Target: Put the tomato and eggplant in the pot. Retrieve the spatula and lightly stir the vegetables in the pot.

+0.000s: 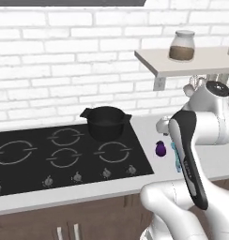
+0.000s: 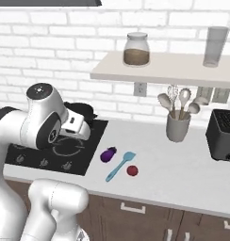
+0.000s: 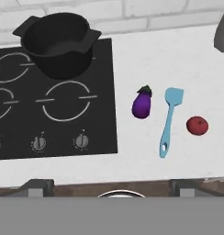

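Black pot (image 3: pixel 58 43) unlabelled; eggplant (image 3: pixel 142 103), spatula (image 3: pixel 169 120), tomato (image 3: pixel 197 125) unmarked.

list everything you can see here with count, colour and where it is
pot: 1, matte black, on the cooktop's back right burner
cooktop: 1, black, set in the counter
eggplant: 1, purple, on the counter right of the cooktop
spatula: 1, light blue, on the counter between eggplant and tomato
tomato: 1, red, on the counter right of the spatula
utensil cup: 1, grey, back of the counter, holding beige spoons and a whisk
jar: 1, clear with brown contents, on the wall shelf
glass: 1, clear, on the shelf
toaster: 1, black, far right of the counter
pincer: 1, dark, open, holding nothing
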You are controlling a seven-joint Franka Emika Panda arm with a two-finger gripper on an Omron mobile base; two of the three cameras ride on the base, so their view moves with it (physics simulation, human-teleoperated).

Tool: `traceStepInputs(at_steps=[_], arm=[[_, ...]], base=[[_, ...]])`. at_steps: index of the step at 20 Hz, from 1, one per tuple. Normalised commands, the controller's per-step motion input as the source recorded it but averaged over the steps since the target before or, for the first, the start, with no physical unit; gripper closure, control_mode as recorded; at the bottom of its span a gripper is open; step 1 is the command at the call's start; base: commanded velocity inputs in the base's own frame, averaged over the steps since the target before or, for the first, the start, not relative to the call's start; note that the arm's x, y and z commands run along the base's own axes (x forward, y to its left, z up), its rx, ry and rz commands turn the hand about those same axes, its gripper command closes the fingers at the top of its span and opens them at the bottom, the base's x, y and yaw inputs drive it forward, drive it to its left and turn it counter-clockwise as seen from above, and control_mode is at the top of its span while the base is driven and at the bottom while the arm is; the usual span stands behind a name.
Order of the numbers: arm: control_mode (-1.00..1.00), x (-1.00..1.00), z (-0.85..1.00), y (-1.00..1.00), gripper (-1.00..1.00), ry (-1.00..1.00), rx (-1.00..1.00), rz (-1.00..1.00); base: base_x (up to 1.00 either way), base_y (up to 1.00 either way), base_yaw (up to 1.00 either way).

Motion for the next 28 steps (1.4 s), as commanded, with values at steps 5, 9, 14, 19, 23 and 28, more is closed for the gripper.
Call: traceStepInputs(at_steps=[5,9,14,19,23,28], arm=[[1.00,0.00,0.00,0.00,-1.00,0.00,0.00,0.00],[1.00,0.00,0.00,0.00,-1.00,0.00,0.00,0.00],[1.00,0.00,0.00,0.00,-1.00,0.00,0.00,0.00],[-1.00,0.70,-0.20,0.05,-1.00,0.02,-0.01,0.00],[-1.00,0.67,-0.50,0.00,-1.00,0.18,-0.06,0.00],[-1.00,0.24,-0.50,-0.19,-1.00,0.23,-0.01,0.00]], base=[[0.42,-0.02,0.00],[0.99,0.00,0.00],[1.00,0.13,0.00],[0.20,0.04,0.00],[0.00,0.00,0.00],[0.00,0.00,0.00]])
